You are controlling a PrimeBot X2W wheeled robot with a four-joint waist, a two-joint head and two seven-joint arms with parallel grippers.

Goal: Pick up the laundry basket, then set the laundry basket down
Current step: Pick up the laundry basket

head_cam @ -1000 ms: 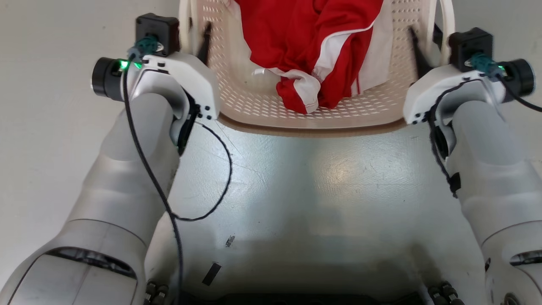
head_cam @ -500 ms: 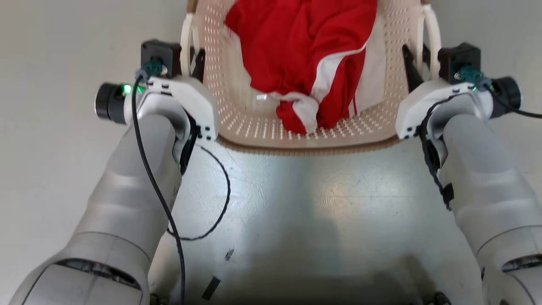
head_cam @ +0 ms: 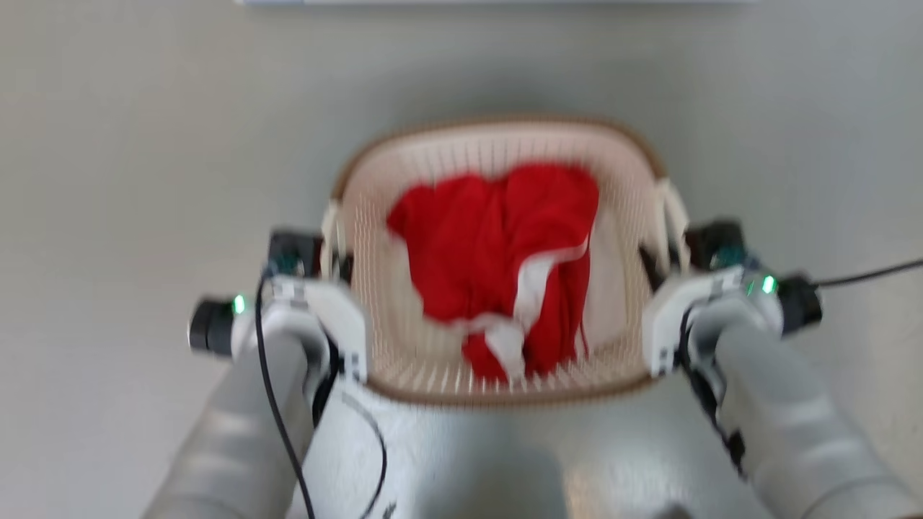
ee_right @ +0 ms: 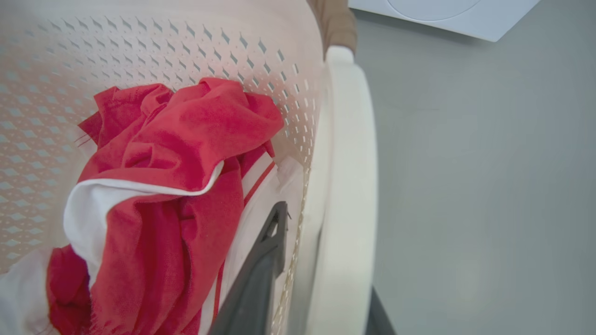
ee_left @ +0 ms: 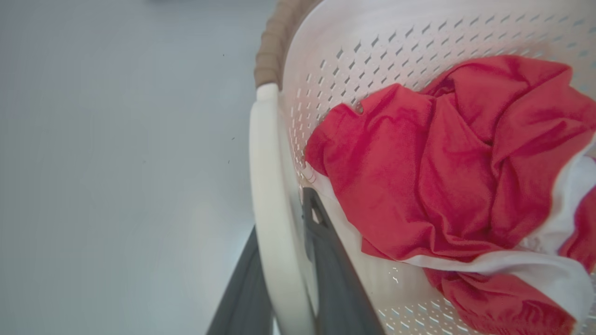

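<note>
- Head view, blurred: two pale forearms rise from the bottom corners. A black cable (head_cam: 277,411) runs down the L one.
- L gripper (head_cam: 340,265) sits centre-left of frame and R gripper (head_cam: 651,261) centre-right, each w/ a green light on its wrist. Both touch the sides of the laundry basket (head_cam: 497,128).
- L wrist view: L gripper (ee_left: 281,218) is narrow, clamped on the basket's white L handle (ee_left: 267,177). One dark finger is outside the handle at bottom centre, the other inside vs. the perforated wall.
- R wrist view: R gripper (ee_right: 326,260) is likewise narrow, clamped on the white R handle (ee_right: 347,186). Its inner finger (ee_right: 260,274) lies btw wall and cloth; the outer one is just a dark sliver at the bottom edge.
- Basket is mid-frame in head view, btw the two grippers, w/ a brown rim all round. Can't tell if it's off the floor.
- Red & white garment (head_cam: 490,245) lies crumpled inside, approx centre, touching the near wall. A white stripe crosses its lower part.
- Grey floor (head_cam: 144,144) surrounds the basket on L, R and far sides.
- White appliance (ee_right: 442,14) is at upper right of R wrist view, apart from the basket. A pale strip runs along the top edge of head view.
</note>
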